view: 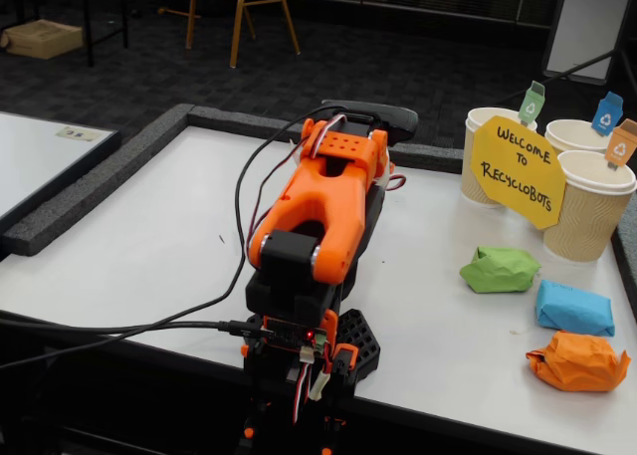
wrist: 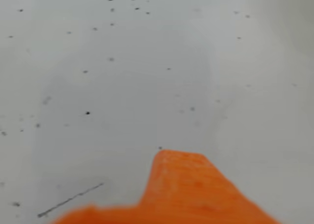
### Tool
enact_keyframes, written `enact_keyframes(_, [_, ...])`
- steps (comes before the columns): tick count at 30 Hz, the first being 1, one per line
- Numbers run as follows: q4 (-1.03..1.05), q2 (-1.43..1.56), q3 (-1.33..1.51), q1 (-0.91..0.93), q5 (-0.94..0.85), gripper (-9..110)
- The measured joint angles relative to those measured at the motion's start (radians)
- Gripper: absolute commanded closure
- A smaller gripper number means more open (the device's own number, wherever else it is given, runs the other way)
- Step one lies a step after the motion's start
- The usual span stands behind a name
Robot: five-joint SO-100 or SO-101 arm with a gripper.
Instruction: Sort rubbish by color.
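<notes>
One yellow sign [view: 518, 170] reads "Welcome to Recyclobots".

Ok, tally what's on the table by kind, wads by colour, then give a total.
Green wad: 1
Blue wad: 1
Orange wad: 1
Paper cups: 3
Yellow sign: 1
Total: 7

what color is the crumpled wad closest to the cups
Green. The green wad lies just in front of the yellow sign, clearest in the fixed view.
</notes>
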Motion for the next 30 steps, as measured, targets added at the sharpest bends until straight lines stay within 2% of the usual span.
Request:
enact_keyframes(10, [0.0, -0.067, -0.094, 0.038, 0.0, 90])
enact_keyframes(20, [-0.018, -0.38, -0.468, 0.074, 0.0, 87])
enact_keyframes(30, [0.153, -0.572, -0.874, 0.132, 0.0, 87])
